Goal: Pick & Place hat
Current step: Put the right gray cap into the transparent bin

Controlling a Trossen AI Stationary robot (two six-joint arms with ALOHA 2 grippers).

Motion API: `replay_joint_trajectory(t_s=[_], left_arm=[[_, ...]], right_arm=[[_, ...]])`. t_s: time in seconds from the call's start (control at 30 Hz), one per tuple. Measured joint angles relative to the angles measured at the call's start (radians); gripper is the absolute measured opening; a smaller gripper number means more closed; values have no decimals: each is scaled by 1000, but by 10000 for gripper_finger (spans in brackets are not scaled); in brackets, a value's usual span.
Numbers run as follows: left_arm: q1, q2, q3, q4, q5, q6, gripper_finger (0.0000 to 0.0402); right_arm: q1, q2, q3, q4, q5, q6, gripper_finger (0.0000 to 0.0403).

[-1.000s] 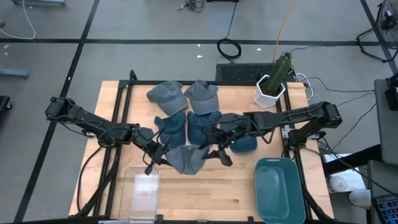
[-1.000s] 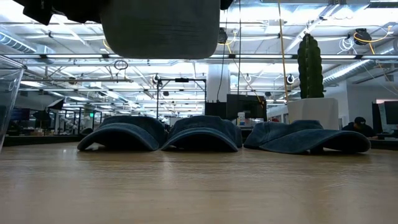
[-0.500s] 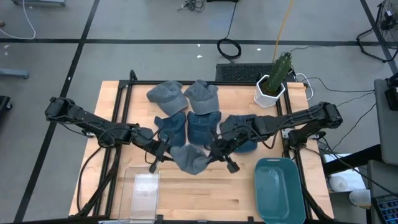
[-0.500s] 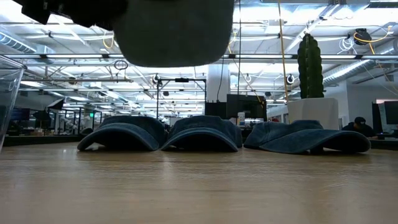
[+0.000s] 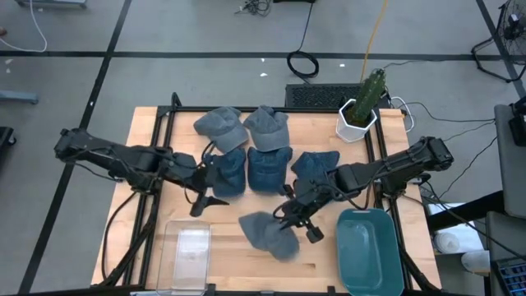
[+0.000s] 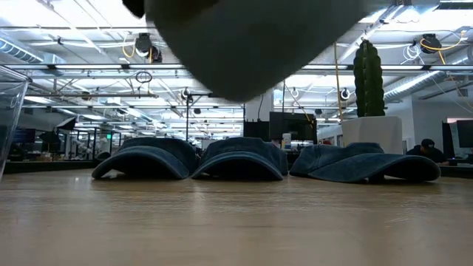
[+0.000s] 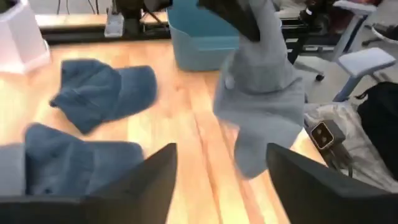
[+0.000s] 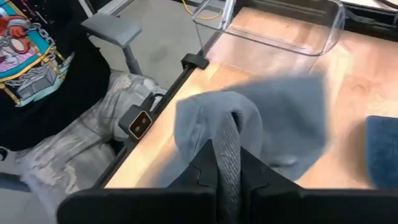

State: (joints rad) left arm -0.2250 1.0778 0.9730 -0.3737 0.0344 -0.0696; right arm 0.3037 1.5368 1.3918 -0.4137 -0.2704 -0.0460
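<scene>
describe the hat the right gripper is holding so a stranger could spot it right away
Find the teal bin at the wooden table's near right corner. Just left of it, the right gripper pinches a grey hat. Unlike the other hats, it hangs lifted off the wood, apart from the cluster.

A grey hat hangs limp above the table's near middle, pinched at one edge by the right tool, its cloth drooping in soft folds; in the right wrist view a fold of it runs up between the dark fingers. In the low view it shows as a blurred grey mass at the top, clear of the wood. Five more hats lie flat on the table: two grey ones side by side at the far edge, two dark blue ones just in front of them, touching each other, and a third dark blue one to their right, partly covered by the right arm.
</scene>
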Motion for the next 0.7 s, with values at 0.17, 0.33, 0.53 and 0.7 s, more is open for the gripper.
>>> replay_joint_trajectory(t_s=[0.17,0.33,0.53,0.7], left_arm=[[38,72,112,5,169,-44,315],[62,220,187,-98,357,-33,320],[98,358,277,-156,538,34,301],[150,433,350,-165,561,25,297]], right_arm=[[3,0,0,2,3,-14,1],[2,0,0,30,2,-59,0],[3,0,0,56,-75,-110,0],[2,0,0,91,-73,-151,0]])
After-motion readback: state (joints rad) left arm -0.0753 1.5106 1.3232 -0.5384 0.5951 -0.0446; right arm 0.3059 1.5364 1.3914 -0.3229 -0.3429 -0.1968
